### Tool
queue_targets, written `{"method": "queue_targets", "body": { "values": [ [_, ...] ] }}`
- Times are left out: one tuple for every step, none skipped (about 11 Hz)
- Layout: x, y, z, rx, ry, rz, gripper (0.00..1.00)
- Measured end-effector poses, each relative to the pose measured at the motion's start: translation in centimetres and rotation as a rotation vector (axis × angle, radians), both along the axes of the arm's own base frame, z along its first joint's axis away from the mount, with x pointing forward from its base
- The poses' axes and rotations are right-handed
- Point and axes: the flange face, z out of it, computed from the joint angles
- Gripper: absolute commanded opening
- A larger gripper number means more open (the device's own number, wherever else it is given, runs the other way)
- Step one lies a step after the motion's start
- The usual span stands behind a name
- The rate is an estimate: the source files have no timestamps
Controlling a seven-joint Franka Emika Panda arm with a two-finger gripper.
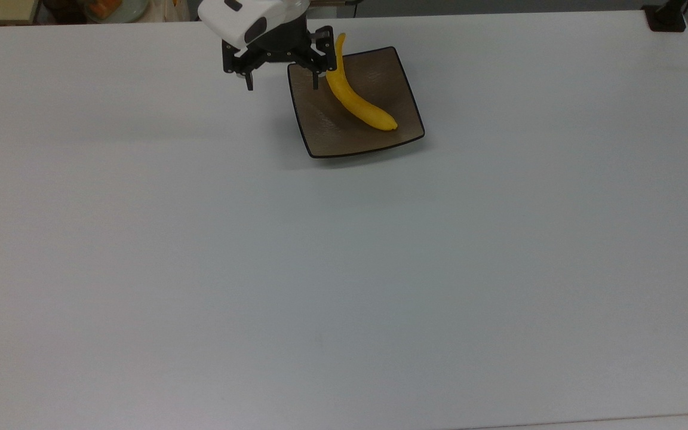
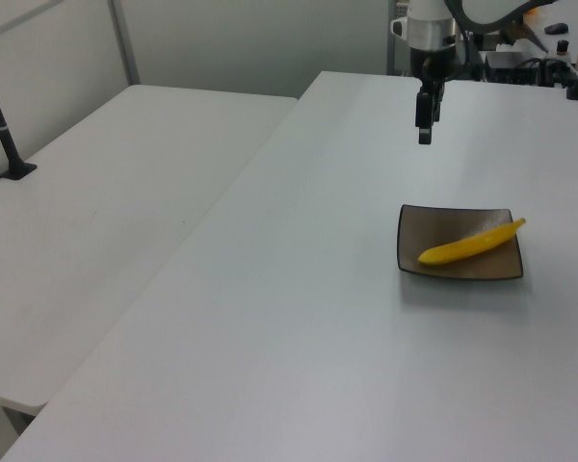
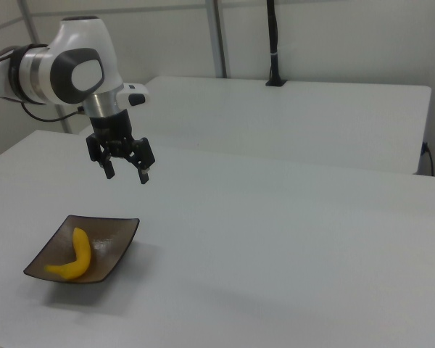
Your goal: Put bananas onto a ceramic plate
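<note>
On the ceramic plate (image 1: 399, 89) lies the banana (image 1: 356, 103), while the end effector (image 3: 126, 173) hangs above the bench (image 1: 344, 269), fingers apart and empty.

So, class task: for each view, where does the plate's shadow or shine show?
Top view: the ceramic plate casts a soft shadow toward the table's near side; pale sheen beside the banana. Left view: a faint shadow below the plate. Right view: a small glint on the plate; the tool hangs open above.
</note>
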Motion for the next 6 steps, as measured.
{"method": "queue_targets", "body": {
  "values": [
    [-0.2,-0.3,0.7,-0.001,-0.011,-0.004,1.00],
    [-0.5,-0.8,1.5,-0.001,-0.021,-0.015,1.00],
    [-0.8,-1.5,2.3,-0.002,-0.029,-0.027,1.00],
    [-1.0,-2.2,2.8,-0.002,-0.036,-0.039,1.00],
    [-1.1,-2.7,3.2,-0.002,-0.042,-0.048,1.00],
    [-1.2,-3.2,3.4,-0.002,-0.046,-0.056,1.00]
  ]
}}
